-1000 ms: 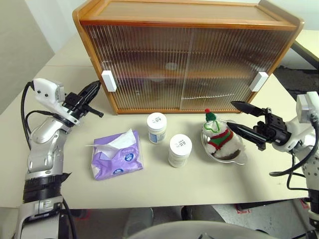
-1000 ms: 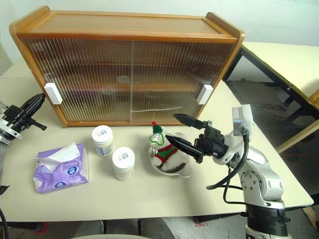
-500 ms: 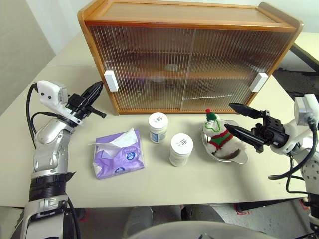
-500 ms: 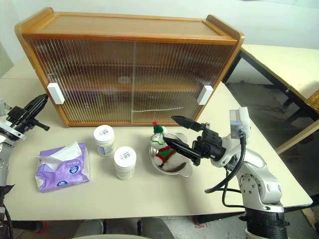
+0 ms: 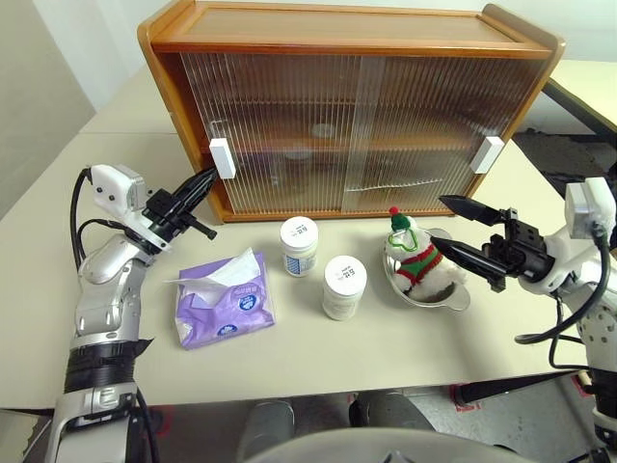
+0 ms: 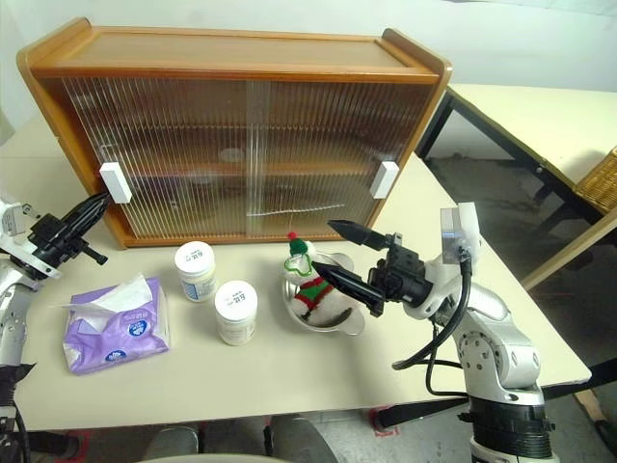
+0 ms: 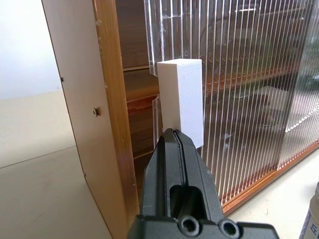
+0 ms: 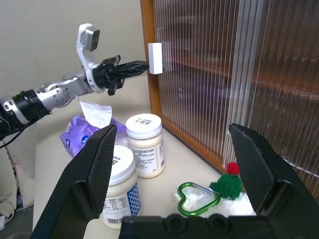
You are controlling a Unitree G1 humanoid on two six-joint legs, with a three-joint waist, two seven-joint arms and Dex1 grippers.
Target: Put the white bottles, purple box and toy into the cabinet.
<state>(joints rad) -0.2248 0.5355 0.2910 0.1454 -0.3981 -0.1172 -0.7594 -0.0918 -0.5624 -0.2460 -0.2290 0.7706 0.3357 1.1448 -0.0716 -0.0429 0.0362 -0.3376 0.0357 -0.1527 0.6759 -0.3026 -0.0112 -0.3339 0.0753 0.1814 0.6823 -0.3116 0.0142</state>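
Pincer tips at the door handle

Left pincer (image 7: 175, 137), pressed together, touches the white handle (image 5: 223, 158) at the cabinet's (image 5: 349, 34) nine o'clock end. Door looks light and slick; push the rigid handle. Right pincer (image 5: 467, 231) is spread beside the soft toy (image 5: 416, 262), at three o'clock of the bottles (image 5: 299, 245).

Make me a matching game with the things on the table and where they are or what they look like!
Things:
1. toy
2. purple box
3. left tool
4. right tool

States:
A. shut, its tip at the cabinet's white handle
B. lying flat with a white tissue sticking out
C. sitting in a shiny bowl
D. wide open, next to the toy

Pairs: 1-C, 2-B, 3-A, 4-D
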